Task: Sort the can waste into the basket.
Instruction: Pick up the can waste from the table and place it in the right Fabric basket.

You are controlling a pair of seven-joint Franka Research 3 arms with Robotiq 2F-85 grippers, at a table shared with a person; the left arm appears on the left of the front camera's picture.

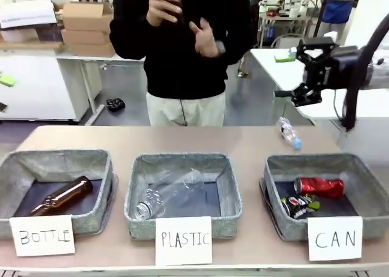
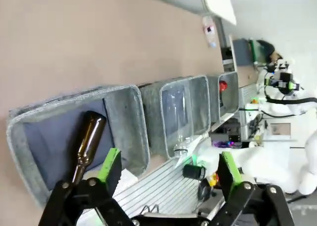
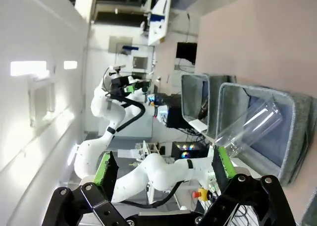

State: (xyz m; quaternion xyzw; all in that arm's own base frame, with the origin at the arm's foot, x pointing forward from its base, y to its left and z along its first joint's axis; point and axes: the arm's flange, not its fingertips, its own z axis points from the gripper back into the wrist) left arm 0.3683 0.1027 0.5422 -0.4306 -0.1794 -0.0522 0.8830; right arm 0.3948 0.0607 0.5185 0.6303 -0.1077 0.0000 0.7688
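Observation:
The grey basket [image 1: 276, 174] behind the "CAN" sign [image 1: 334, 239] stands at the table's right front. The red can [image 1: 319, 186] lies in it, with the crushed dark can [image 1: 299, 205] just in front and to the left. From the left wrist view this basket [image 2: 229, 82] is the farthest in the row, and a bit of the red can [image 2: 223, 85] shows. My right gripper [image 1: 304, 95] hangs high above the table's back right; in its wrist view it [image 3: 163, 169] is open and empty. My left gripper [image 2: 168, 169] is open and empty above the "BOTTLE" basket's end of the row.
The "BOTTLE" basket [image 1: 97, 161] holds a brown glass bottle [image 1: 61, 196]. A clear plastic bottle [image 1: 170, 192] lies in the "PLASTIC" basket [image 1: 228, 167]. A small plastic bottle [image 1: 289, 133] lies on the table behind the can basket. A person [image 1: 182, 46] stands at the far edge, hands raised at chest.

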